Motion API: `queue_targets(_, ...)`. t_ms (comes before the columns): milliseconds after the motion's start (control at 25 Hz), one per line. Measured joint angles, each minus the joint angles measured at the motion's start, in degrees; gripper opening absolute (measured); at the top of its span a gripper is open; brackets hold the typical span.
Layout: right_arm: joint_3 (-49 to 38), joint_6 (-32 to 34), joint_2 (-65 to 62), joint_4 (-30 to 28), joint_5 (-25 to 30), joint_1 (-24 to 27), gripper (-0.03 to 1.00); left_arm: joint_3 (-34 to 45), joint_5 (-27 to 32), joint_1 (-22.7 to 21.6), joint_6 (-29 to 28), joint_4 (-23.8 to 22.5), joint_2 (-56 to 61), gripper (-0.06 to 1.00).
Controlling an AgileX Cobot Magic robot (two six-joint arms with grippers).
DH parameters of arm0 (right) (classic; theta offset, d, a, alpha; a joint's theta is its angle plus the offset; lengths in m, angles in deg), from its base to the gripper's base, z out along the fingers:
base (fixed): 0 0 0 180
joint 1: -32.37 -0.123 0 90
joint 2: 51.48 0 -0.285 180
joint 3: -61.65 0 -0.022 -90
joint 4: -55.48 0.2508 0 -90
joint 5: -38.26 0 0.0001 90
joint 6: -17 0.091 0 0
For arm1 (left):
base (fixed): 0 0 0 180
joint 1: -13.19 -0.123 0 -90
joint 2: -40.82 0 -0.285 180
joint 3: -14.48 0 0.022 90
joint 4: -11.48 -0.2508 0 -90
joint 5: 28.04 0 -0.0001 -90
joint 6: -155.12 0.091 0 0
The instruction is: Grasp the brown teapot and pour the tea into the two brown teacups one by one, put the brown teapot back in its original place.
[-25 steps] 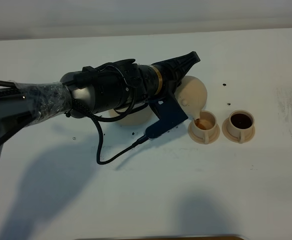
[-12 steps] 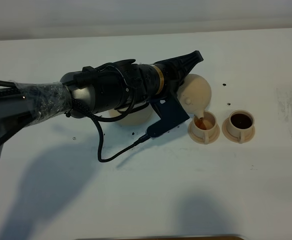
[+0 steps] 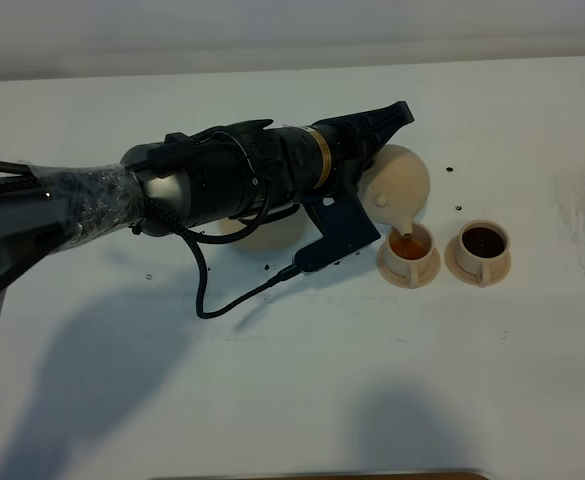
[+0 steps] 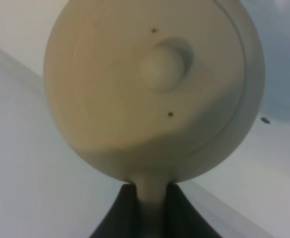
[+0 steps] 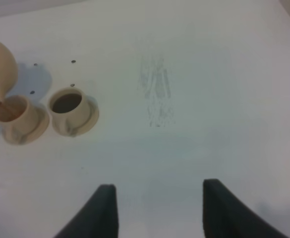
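White table (image 3: 532, 380) bearing dark specks (image 3: 449, 168) and grey scuffs (image 3: 577, 215)

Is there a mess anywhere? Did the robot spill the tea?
A little. Tiny dark specks dot the white table near the teapot, like stray drops, and a faint grey smudge marks it further right. No puddle shows. The teapot is tipped only because it is pouring into the cup under its spout.

Matt beige ceramic teapot (image 3: 404, 178) & cups (image 3: 409, 264), smooth white table (image 3: 392, 380), glossy blk arm (image 3: 237, 180).
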Motion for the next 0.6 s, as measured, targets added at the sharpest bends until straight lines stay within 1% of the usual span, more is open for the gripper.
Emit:
queue_targets(360,0.0,0.0,0.0,0.0,0.0,0.0,0.41,-0.1,-1.7,0.0,-0.1,-3.2,-0.3,0.08)
queue_targets(600,0.0,0.0,0.0,0.0,0.0,0.0,0.41,-2.7,-2.1,0.0,-0.1,-4.4,-1.8,0.08)
